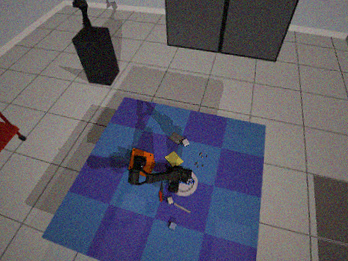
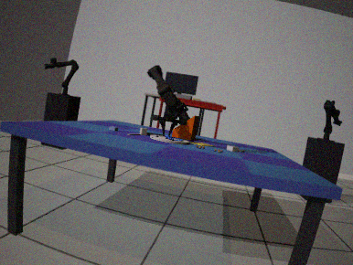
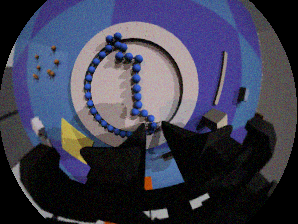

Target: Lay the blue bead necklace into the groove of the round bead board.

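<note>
The round white bead board [image 1: 193,190] [image 3: 190,82] lies on the table. In the wrist view, the blue bead necklace [image 3: 88,87] follows the groove along the left side, from the upper left round to the bottom. Its other stretch is bunched at the top, then runs down across the board's middle to the fingertips. The right side of the groove shows dark, with no beads. My gripper [image 3: 153,124] [image 2: 168,133] is partly open, low over the board's near edge. A few beads lie at or between its fingertips; contact is hard to tell.
A yellow piece [image 1: 174,159] [image 3: 73,142] lies left of the board in the wrist view, with small orange bits [image 3: 53,48] beyond. A grey block [image 3: 215,119], a thin stick [image 3: 221,77] and a dark block [image 3: 242,95] lie right. An orange object [image 1: 142,160] stands by the arm's base.
</note>
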